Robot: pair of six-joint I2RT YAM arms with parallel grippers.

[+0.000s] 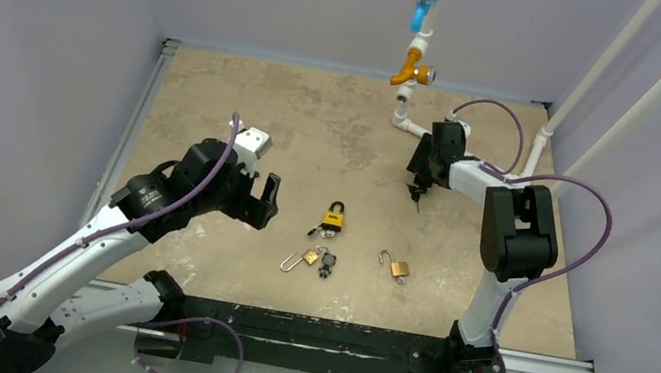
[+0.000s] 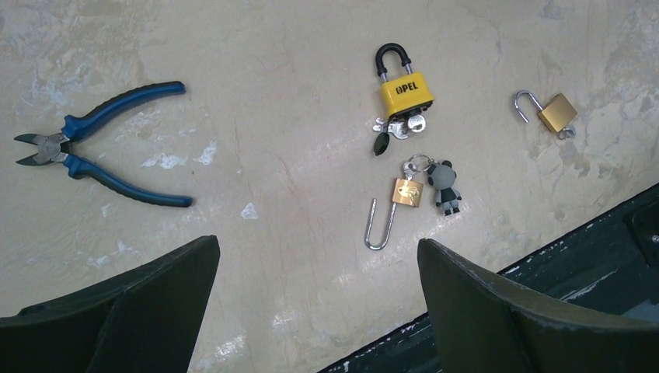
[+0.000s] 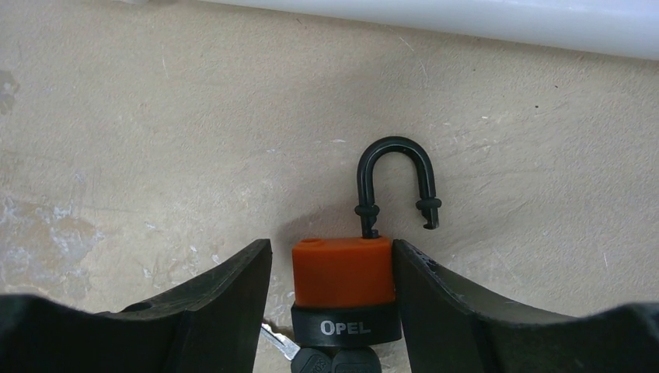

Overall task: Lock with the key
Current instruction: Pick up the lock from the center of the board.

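Note:
An orange padlock (image 3: 342, 272) with a black base lies between the fingers of my right gripper (image 3: 332, 247). Its black shackle (image 3: 394, 144) stands sprung open, and black-headed keys (image 3: 353, 361) hang at its bottom. The right finger touches the lock body; a narrow gap shows at the left finger. From above, my right gripper (image 1: 418, 189) points down a little right of the table's centre. My left gripper (image 2: 319, 256) hovers wide open and holds nothing, left of a yellow padlock (image 2: 404, 92) with its keys (image 2: 396, 128).
A brass long-shackle padlock (image 2: 407, 192) with a grey bear keyring (image 2: 445, 186) and a small open brass padlock (image 2: 556, 113) lie near the front edge. Blue-handled pliers (image 2: 85, 144) lie to the left. A white pipe with valves (image 1: 414, 69) rises behind the right gripper.

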